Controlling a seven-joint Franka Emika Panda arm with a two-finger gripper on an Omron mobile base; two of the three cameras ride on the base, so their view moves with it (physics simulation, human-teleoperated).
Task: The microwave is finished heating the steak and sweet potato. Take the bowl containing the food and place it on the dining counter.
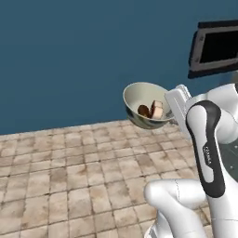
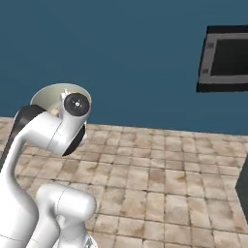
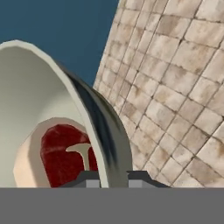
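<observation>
- The gripper (image 3: 107, 177) has its jaws pinched on the thin rim of the bowl (image 1: 148, 106), one dark tip either side of the wall at the hand view's bottom.
- Round, deep bowl, smooth cream inside, mottled greenish-grey outside, held in the air at centre-right of the left base view, above the beige stone-tiled floor (image 1: 69, 167).
- Inside lie the dark brown rounded sweet potato and, touching it, the pale-edged red steak.
- The black, grey-framed microwave (image 2: 225, 58) sits in the upper right.

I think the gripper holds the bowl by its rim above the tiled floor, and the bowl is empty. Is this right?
Not quite. The gripper does hold the bowl by its rim above the tiled floor, but the bowl is not empty: the left base view shows the steak and the sweet potato lying inside it.
</observation>
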